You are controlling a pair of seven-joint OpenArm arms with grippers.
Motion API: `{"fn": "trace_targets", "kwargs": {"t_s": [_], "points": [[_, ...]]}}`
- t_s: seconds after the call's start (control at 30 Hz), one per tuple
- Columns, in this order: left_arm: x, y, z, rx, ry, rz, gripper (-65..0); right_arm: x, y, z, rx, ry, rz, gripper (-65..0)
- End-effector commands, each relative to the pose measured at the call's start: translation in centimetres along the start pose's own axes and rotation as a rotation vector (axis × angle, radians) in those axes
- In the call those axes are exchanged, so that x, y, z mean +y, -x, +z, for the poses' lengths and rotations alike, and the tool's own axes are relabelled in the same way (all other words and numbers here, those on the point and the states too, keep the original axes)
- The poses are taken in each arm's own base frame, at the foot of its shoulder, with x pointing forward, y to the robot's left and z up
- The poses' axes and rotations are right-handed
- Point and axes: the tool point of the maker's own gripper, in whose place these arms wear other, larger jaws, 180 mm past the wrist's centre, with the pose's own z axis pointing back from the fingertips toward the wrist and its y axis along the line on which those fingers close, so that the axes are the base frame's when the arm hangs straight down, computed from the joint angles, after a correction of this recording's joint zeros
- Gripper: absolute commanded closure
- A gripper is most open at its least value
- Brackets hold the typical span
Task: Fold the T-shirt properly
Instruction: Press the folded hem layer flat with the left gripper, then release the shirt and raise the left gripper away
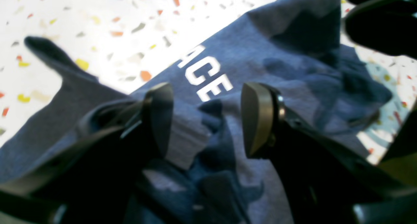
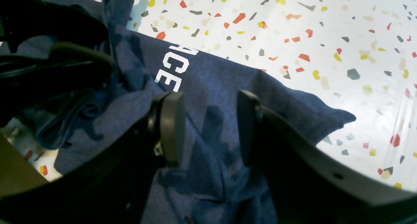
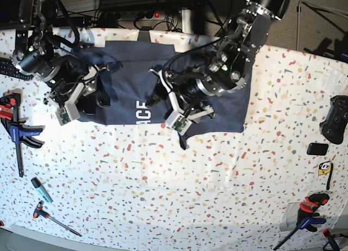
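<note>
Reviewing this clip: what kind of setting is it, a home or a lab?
Most likely a robotics lab or workshop: bar clamps and a screwdriver lie on the terrazzo-patterned table, with a power strip and cables behind it.

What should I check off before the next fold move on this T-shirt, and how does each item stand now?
1. Left pincer open over cloth: ok, jaws apart, nothing clamped between them.
2. Right pincer open over cloth: ok, jaws apart.
3. T-shirt flat enough to fold: not ok, bunched and wrinkled beneath both pincers.
4. White lettering side up: ok, "ACE" shows.
5. Shirt fully on the table: ok in the base view.
6. Clamps and screwdriver clear of the shirt: ok, they lie apart near the table edges.
</note>
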Motion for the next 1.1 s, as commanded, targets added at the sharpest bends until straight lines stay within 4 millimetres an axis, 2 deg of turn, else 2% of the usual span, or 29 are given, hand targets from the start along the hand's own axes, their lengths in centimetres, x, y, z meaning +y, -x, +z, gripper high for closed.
{"fn": "trace_targets", "kwargs": {"t_s": [0.0, 0.33, 0.47, 0.6, 0.73, 0.97, 1.07], "points": [[-0.4, -2.3, 0.0, -0.075, 0.015, -0.007, -32.6, -0.2, -1.4, 0.4, -0.046, -0.001, 0.023, -26.0], [-0.1, -4.7, 0.4, -0.121, 0.010, -0.044, -32.6, -0.2, -1.5, 0.4, -0.046, -0.001, 0.024, -26.0], [1.2, -6.0, 1.6, -0.159, -0.024, -0.056, -32.6, -0.2, -1.1, 0.4, -0.027, 0.000, 0.024, -26.0], [5.3, -5.9, 3.2, -0.171, -0.117, -0.023, -32.6, -0.2, 0.0, 0.4, 0.035, 0.000, 0.023, -26.1], [10.1, -5.3, 6.0, -0.189, -0.205, 0.068, -32.6, -0.2, 0.2, 0.4, 0.042, 0.000, 0.023, -26.0], [16.6, -2.9, 11.6, -0.153, -0.340, 0.112, -32.6, -0.2, 0.3, 0.4, 0.048, 0.000, 0.022, -26.1], [18.7, -1.4, 14.0, -0.134, -0.401, 0.133, -32.6, -0.2, 0.5, 0.4, 0.063, 0.000, 0.022, -26.1]]}}
